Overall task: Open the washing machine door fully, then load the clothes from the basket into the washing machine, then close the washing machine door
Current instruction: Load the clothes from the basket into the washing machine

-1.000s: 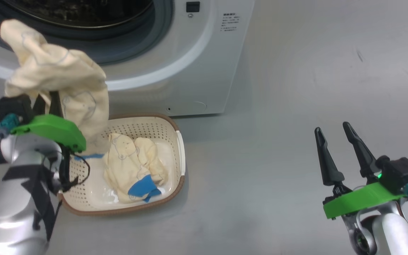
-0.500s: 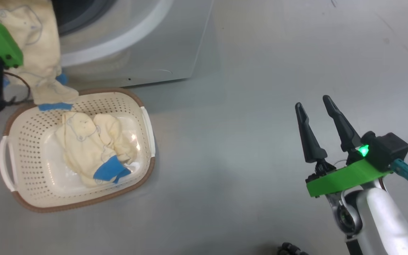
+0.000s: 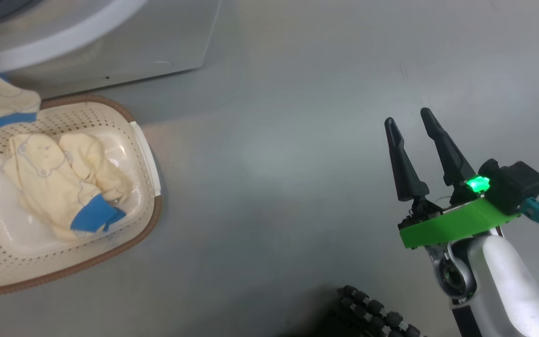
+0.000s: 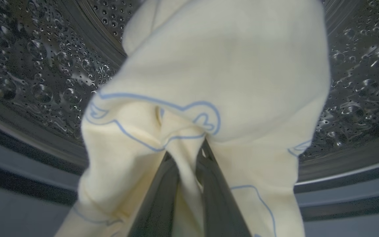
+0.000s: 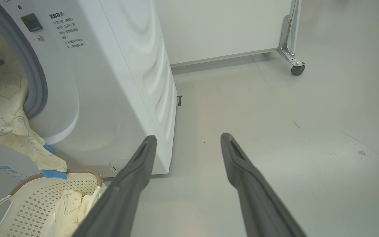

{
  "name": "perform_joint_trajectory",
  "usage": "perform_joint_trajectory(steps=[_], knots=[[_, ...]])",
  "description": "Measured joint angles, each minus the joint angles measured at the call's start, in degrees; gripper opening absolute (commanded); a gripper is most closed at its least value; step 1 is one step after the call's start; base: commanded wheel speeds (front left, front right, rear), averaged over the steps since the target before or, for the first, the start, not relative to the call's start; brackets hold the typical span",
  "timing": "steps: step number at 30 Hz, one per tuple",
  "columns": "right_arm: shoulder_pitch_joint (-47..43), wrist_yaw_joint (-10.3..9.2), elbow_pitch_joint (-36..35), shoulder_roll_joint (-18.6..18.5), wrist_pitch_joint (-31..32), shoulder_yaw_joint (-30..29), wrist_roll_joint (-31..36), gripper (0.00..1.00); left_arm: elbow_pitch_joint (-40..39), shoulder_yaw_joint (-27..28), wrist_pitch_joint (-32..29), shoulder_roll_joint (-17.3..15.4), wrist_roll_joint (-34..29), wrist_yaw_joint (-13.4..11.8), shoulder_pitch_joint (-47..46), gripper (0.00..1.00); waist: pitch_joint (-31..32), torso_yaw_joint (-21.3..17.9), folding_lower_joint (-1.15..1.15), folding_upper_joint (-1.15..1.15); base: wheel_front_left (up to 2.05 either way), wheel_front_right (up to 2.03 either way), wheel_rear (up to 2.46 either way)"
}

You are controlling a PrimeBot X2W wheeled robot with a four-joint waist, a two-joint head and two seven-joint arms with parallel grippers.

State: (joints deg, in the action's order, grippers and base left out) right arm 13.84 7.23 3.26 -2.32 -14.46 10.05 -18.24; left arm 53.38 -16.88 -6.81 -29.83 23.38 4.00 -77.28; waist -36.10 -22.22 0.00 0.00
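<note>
One cream garment [image 4: 229, 72] printed with blue bear outlines is pinched between the two dark fingers of the left gripper [image 4: 187, 154]. The fingers are drawn nearly together on a fold of the cloth. In the left wrist view the fabric billows over the fingertips, with the wet, perforated steel drum [image 4: 28, 65] close behind it. From the right wrist, the same garment hangs out of the grey-rimmed opening of the washing machine [image 5: 110, 82] and trails down the white front, its blue cuff [image 5: 54, 173] reaching the far rim of the basket [image 5: 28, 197]; whether cuff and rim touch cannot be told. The basket stands on the grey floor [image 3: 274, 140] just in front of the machine, at the left of the head view. It holds more of the clothes [image 3: 49, 173], a crumpled cream heap lying toward its right side, with a bright blue piece [image 3: 94, 216] at the heap's near edge. Well to the right, the right gripper [image 3: 407, 116] hangs over bare floor, its fingers spread wide with nothing between them, pointing toward the far side. In the right wrist view those fingers frame the floor beside the machine's right side panel, and farther off a small caster [image 5: 297, 69] carries the corner of a white cabinet.
</note>
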Motion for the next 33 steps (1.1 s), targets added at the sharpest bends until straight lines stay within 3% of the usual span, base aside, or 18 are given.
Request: perform_joint_trajectory(steps=[4,15,24,25,26,27,33], knots=[[0.9,0.0,-0.3,0.0,0.0,0.9,-0.5,1.0,0.0,-0.1,2.3,-1.1,-1.0,-0.1,-4.0,0.0,-2.5,-1.3,0.0,0.0,0.0,0.0,0.0],[3.4,0.0,-1.2,0.0,-0.2,1.7,-1.7,1.0,-0.4,-1.9,15.7,-3.3,-6.0,-2.1,-12.7,0.0,-7.2,-3.4,0.0,0.0,0.0,0.0,0.0],[3.9,0.0,-0.8,0.0,-0.2,2.6,-2.7,1.0,7.8,-2.1,6.9,-2.9,-4.4,-0.5,-17.1,0.0,-8.8,-4.1,0.0,0.0,0.0,0.0,0.0],[4.1,0.0,-0.7,0.0,-0.2,2.7,-2.9,1.0,8.4,-2.1,6.0,-2.9,-4.3,-0.5,-17.6,0.32,-8.8,-4.2,0.0,0.0,0.0,0.0,0.0],[4.3,0.0,-0.7,0.0,-0.2,2.6,-2.9,1.0,8.9,-2.0,5.1,-2.9,-4.1,-0.5,-18.2,0.87,-8.9,-4.2,0.0,0.0,0.0,0.0,0.0],[4.4,0.0,-0.7,0.0,-0.2,2.6,-2.9,1.0,9.3,-2.1,4.7,-2.8,-4.1,-0.5,-18.7,1.0,-9.0,-4.1,0.0,0.0,0.0,0.0,0.0],[4.7,0.0,-0.3,0.0,-0.2,2.5,-2.9,1.0,10.7,-2.3,4.9,-2.1,-3.9,-0.5,-19.5,1.0,-8.9,-3.5,0.0,0.0,0.0,0.0,0.0]])
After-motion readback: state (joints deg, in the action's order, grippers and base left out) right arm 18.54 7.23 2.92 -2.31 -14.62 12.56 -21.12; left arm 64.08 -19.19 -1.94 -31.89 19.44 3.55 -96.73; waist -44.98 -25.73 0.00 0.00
